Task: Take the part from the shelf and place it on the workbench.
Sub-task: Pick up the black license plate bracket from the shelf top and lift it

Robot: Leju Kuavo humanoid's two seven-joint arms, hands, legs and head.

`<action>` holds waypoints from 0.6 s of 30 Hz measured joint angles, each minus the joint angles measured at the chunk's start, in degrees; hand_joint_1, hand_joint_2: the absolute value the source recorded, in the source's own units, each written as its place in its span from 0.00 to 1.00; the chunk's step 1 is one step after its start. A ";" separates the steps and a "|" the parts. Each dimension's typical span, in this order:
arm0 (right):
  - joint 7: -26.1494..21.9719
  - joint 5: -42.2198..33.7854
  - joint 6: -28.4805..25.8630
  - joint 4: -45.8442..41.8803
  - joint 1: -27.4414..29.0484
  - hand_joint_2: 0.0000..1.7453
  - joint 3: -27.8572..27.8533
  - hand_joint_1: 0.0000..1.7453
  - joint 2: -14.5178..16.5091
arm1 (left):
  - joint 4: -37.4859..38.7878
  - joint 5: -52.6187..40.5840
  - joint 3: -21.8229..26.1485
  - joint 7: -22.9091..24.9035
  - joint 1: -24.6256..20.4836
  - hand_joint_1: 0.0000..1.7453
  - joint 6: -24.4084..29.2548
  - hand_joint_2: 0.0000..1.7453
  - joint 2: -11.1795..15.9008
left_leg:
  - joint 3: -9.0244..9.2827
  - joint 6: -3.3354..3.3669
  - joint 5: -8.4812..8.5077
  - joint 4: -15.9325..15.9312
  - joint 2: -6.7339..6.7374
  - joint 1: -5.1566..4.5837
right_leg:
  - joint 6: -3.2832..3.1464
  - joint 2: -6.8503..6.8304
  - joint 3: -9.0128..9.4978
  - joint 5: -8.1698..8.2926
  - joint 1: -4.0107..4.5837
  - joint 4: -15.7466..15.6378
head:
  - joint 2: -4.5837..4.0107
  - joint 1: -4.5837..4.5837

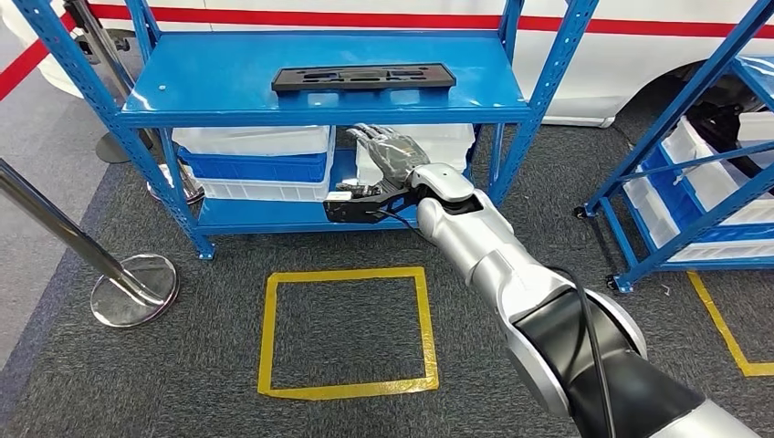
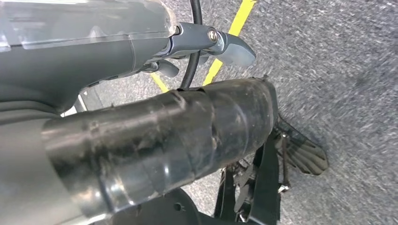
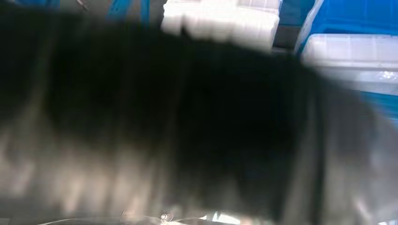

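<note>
Your right hand (image 1: 394,151) is raised in front of the blue shelf (image 1: 329,100), just under the front edge of its top board, with the fingers (image 1: 374,135) stretched out flat and slightly apart, holding nothing. The part you want, a flat black plastic panel (image 1: 363,78), lies on that top board, above and just beyond the fingers and not touching them; no writing on it can be read.

Past the fingers on the lower level sit white and blue bins (image 1: 260,162), stacked, with another white bin (image 1: 429,146) directly behind the hand. Your right wrist view is badly blurred: the dark hand cover takes most of it, with white bins (image 3: 220,21) and blue shelf parts at its edge.

Below your forearm a square of yellow tape (image 1: 345,330) marks the grey carpet. A chrome stanchion (image 1: 135,288) stands off to your left side of the square. A second blue rack (image 1: 680,182) with white trays stands well apart on your right.

Your left hand (image 2: 155,145) hangs over carpet and a yellow tape line (image 2: 230,40); whether its fingers are apart or closed cannot be told.
</note>
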 joint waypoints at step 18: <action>1.98 -0.57 0.66 0.08 -2.03 0.00 1.13 0.00 -0.65 | -0.20 -0.46 0.05 0.57 0.01 0.00 -0.18 0.00 -0.02 | -3.57 -3.32 0.36 4.96 0.41 0.56 | -1.46 -0.16 8.49 6.03 -0.21 -16.06 | 0.00 -0.51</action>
